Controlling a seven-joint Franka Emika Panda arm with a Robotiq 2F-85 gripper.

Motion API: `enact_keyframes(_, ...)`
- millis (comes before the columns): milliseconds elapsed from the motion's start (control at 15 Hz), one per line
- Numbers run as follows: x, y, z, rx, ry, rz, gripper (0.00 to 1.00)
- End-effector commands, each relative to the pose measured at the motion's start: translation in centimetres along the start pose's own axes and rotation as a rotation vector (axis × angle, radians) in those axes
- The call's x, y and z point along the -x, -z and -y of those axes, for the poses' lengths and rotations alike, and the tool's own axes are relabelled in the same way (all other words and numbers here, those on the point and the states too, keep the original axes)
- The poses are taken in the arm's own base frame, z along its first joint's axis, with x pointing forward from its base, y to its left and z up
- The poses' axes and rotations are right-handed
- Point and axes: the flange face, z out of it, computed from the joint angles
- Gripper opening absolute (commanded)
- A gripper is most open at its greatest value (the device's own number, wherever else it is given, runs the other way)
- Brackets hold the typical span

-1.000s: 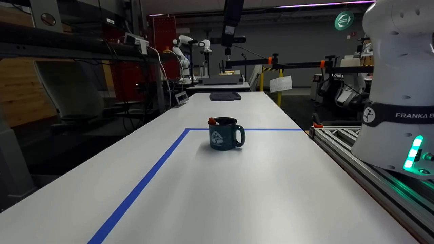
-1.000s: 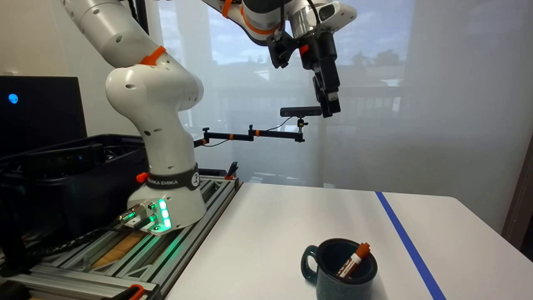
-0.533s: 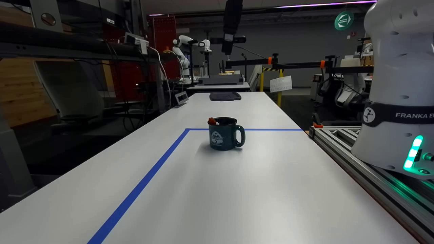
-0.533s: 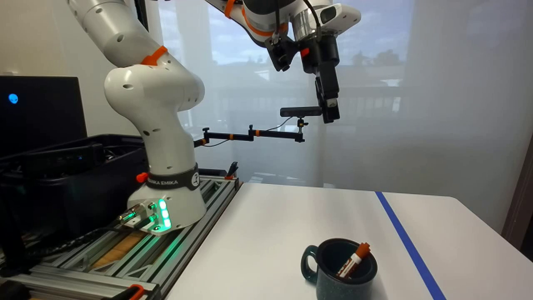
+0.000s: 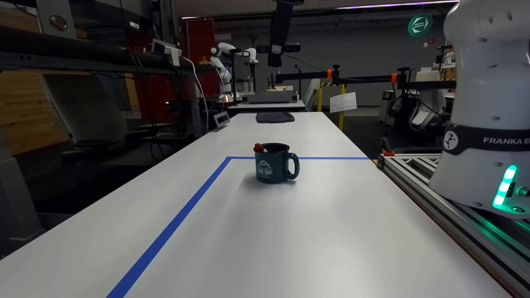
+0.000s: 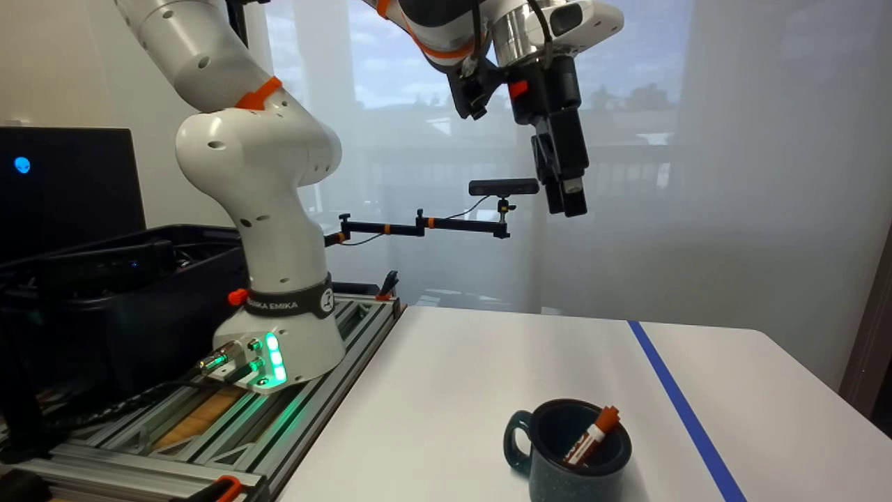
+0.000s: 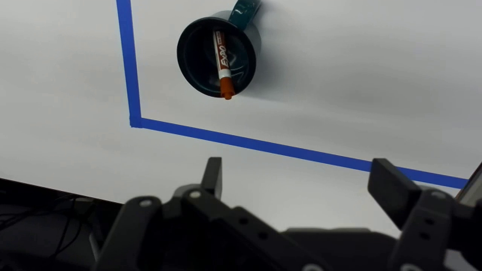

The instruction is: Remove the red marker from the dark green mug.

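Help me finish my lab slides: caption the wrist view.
Open, empty tool; on the white table, the red marker leans inside the dark green mug, near a corner of blue tape.

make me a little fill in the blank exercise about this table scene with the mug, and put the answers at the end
1. Most of the red marker lies not outside but ____ the dark green mug.
2. The dark green mug isn't tipped over; it stands ____.
3. The tape on the table is ____ in colour.
4. In the wrist view, the fingers are not closed but ____.

Missing words: inside; upright; blue; open.
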Motion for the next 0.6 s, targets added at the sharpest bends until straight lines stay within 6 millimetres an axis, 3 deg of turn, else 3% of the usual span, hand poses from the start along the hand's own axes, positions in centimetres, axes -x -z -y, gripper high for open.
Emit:
enact_keyframes(0,0.3,-1.4,-2.6,-0.075,0.047,-0.015,1.0)
enact_keyframes(267,0.8,-4.4,-4.3,-0.121,0.055,0.02,1.0)
enact_keyframes(533,0.8,-7.2,-4.6,-0.146,0.073,0.041,1.0)
